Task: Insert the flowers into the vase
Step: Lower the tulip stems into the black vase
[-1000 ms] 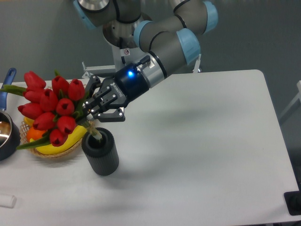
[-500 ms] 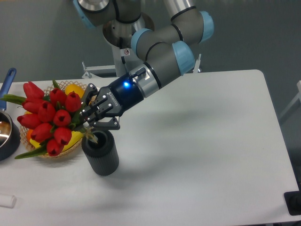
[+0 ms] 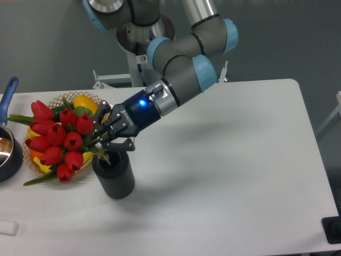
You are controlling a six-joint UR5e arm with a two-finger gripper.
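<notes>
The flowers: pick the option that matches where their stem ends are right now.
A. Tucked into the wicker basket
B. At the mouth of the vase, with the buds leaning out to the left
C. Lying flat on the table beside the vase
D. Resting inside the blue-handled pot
B: the gripper holds the flowers tilted, stem ends at the open mouth of the vase and buds hanging left over the wicker basket.

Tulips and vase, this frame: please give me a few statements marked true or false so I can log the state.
1. The tool grips the tulips by their stems. True.
2. The vase lies on its side. False: it stands upright.
3. The stem ends are at the vase's mouth. True.
4. The tulip heads point right. False: they lean left, over the wicker basket.
5. The pot sits at the table's right edge. False: it is at the left edge.
</notes>
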